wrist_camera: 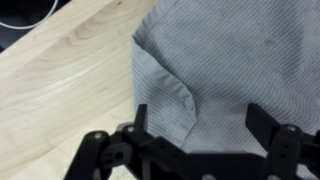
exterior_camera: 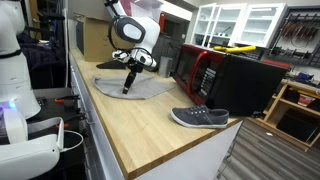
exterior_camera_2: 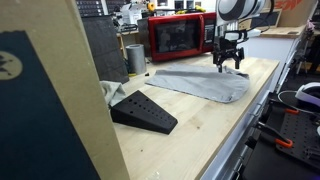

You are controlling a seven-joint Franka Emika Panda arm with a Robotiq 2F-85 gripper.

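Grey cloth lies spread flat on the wooden tabletop, near the back end, in front of the red microwave. One small raised fold shows in the wrist view, close to the cloth's edge.

Hand is over that fold, fingers spread wide apart and gripping nothing. It points down at the cloth, slightly tilted in an exterior view. Cannot tell whether the fingertips touch the fabric.

Arm comes down from above, wrist bent over the cloth's near edge.

Metal cup stands beside the microwave; its contents are not visible. Microwave door is shut.

Black wedge sits on the tabletop, well apart from the cloth. Grey shoe lies at the tabletop's other end.
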